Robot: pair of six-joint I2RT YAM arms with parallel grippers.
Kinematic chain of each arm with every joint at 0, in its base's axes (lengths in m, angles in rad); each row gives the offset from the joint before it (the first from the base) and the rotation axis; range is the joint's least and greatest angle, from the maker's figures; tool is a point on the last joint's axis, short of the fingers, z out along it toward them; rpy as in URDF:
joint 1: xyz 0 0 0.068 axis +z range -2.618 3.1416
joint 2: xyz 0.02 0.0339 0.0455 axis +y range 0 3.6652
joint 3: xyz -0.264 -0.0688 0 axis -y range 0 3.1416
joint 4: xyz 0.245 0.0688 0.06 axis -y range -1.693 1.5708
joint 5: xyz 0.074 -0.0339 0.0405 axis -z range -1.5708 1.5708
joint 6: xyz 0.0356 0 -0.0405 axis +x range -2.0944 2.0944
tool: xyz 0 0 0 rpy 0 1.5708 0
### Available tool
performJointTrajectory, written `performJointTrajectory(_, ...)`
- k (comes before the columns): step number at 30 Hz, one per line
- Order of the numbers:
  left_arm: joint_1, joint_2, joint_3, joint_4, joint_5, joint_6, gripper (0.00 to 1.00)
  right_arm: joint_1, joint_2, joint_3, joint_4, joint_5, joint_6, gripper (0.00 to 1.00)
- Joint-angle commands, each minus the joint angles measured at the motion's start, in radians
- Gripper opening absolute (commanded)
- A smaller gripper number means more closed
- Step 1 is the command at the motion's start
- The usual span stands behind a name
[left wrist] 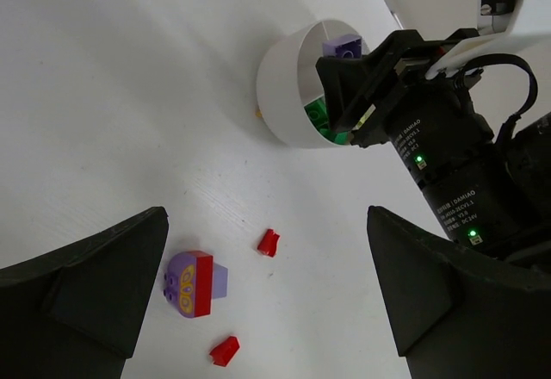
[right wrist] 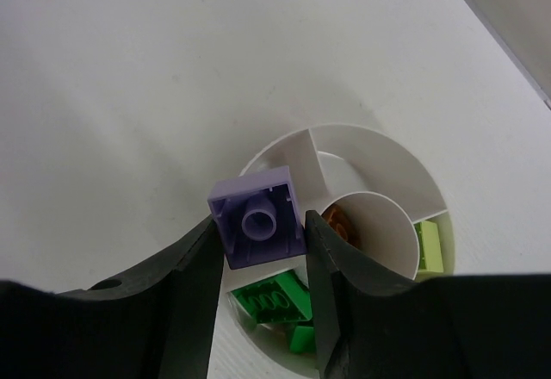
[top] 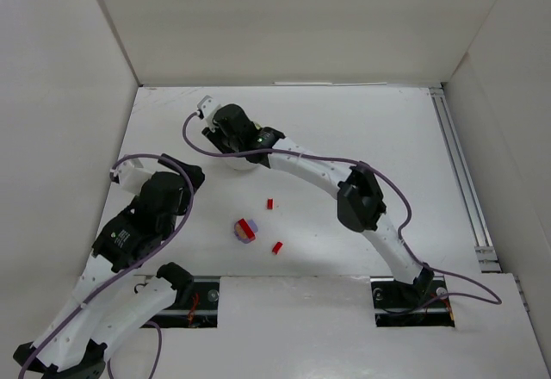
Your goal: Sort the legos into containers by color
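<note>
- Over the tub (left wrist: 280, 95), the right gripper (right wrist: 258, 224) is pinching a lavender brick (right wrist: 256, 215) by two opposite sides. The brick's hollow underside faces the wrist camera.
- The brick hangs above the tub's rim, not down inside. Can't really tell which wedge it's over, maybe the divider between a bare one and the one holding the green bricks (right wrist: 274, 298).
- Another wedge has a lime brick (right wrist: 430, 248), and something orange-brown (right wrist: 337, 222) lies inside the centre cylinder.
- The left gripper (left wrist: 263, 215) is spread wide with nothing in it, hovering just left of the tub and a bit nearer the front.
- Loose on the table (top: 362, 129), all apart from each other: a red brick (top: 269, 203) closer to the tub, a second red brick (top: 277, 247) closer to the front edge, and a lavender-and-red piece (top: 245, 230) just left of them.
- Those three sit in the middle, between the two arms.
- Room-wise, open tabletop runs from the tub to the back wall (top: 284, 26), and right of the right arm out to the rail (top: 461, 172) along that edge.
</note>
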Motion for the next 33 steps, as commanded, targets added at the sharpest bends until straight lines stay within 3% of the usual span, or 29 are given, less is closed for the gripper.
performJointTrajectory(1, 0.0, -0.007, -0.012, 0.002, -0.019, 0.022, 1.0, -0.009, 0.005, 0.052, 0.0, 0.01, -0.011, 0.46)
performJointTrajectory(8, 0.0, 0.011, -0.03, 0.002, 0.013, 0.022, 1.0, -0.009, 0.014, 0.052, -0.009, 0.019, -0.002, 0.53)
performJointTrajectory(13, 0.0, 0.02, -0.03, -0.007, 0.033, 0.022, 1.0, -0.009, 0.004, 0.043, -0.009, 0.019, -0.002, 0.67)
performJointTrajectory(19, 0.0, 0.03, -0.03, -0.016, 0.097, 0.031, 1.0, -0.009, -0.12, -0.043, 0.026, 0.01, 0.009, 0.73)
performJointTrajectory(22, 0.0, 0.048, -0.03, -0.016, 0.148, 0.051, 1.0, -0.009, -0.257, -0.172, 0.087, 0.044, 0.018, 0.77)
performJointTrajectory(27, 0.0, 0.125, -0.091, 0.063, 0.344, 0.175, 1.0, -0.029, -0.472, -0.389, 0.087, 0.288, 0.124, 0.87)
performJointTrajectory(31, 0.0, 0.154, -0.191, 0.114, 0.465, 0.175, 1.0, -0.097, -0.668, -0.673, 0.043, 0.343, 0.239, 0.88)
performJointTrajectory(33, 0.0, 0.163, -0.225, 0.114, 0.5, 0.105, 1.0, -0.118, -0.788, -0.771, 0.043, 0.332, 0.293, 0.9)
